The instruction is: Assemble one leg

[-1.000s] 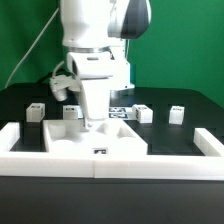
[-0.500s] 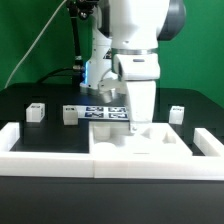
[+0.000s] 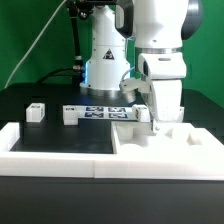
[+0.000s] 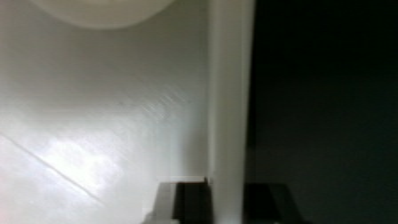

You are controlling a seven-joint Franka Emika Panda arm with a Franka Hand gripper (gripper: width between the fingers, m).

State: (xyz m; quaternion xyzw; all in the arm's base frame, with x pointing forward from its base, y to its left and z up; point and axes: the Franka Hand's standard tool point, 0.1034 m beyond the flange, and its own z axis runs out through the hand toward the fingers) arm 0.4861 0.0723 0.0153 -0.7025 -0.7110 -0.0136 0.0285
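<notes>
Two legs, small white blocks with tags, stand at the back left of the black table (image 3: 37, 111) (image 3: 70, 115). A third leg (image 3: 141, 113) shows partly behind the large white tray-like part (image 3: 150, 152). My gripper (image 3: 166, 122) reaches down onto the back wall of that part at the exterior view's right. In the wrist view the gripper (image 4: 228, 205) has a dark finger on each side of the part's upright wall (image 4: 228, 100) and is shut on it. No leg is held.
The marker board (image 3: 100, 112) lies flat behind the tray-like part, in front of the arm's base. A long white rail (image 3: 50, 158) runs along the table's front, with raised ends at left (image 3: 10, 135) and right (image 3: 208, 138).
The gripper has moved steadily to the exterior view's right, and the tray-like part has slid right with it along the front rail. The legs at the left have not moved.
</notes>
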